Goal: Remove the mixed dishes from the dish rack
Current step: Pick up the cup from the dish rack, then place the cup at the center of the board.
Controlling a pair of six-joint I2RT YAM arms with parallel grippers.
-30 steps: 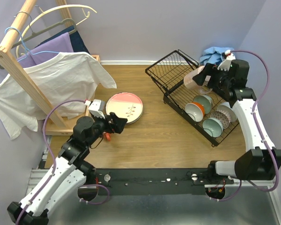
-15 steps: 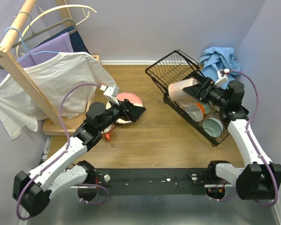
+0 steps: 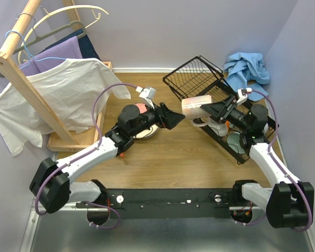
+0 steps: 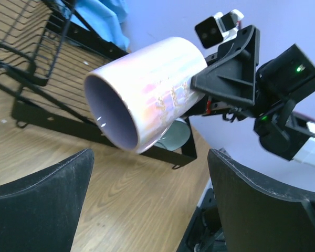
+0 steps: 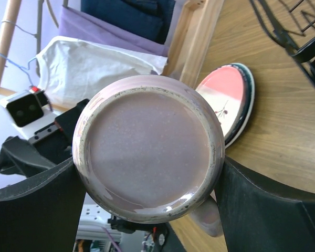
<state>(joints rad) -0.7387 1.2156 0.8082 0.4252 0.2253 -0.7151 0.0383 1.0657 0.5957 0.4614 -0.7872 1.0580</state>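
My right gripper (image 3: 209,109) is shut on a pink mug (image 3: 194,106) and holds it on its side above the front left edge of the black wire dish rack (image 3: 193,73). The right wrist view shows the mug's base (image 5: 147,147) clamped between my fingers (image 5: 31,210). The mug's purple-inside mouth (image 4: 111,113) faces my left gripper (image 3: 172,116), which is open and empty just short of it. Bowls (image 3: 232,139) stay in the rack. The pink-and-cream plate (image 3: 145,131) lies on the table, partly hidden under my left arm, and shows in the right wrist view (image 5: 228,102).
A wooden clothes stand (image 3: 21,58) with a white shirt (image 3: 58,89) and hangers fills the left. A blue cloth (image 3: 247,68) lies behind the rack at the back right. A purple wall runs along the right side.
My right gripper has carried the mug left, to above the rack's front left edge. My left arm has stretched right from beside the plate, open jaws now facing the mug's mouth.
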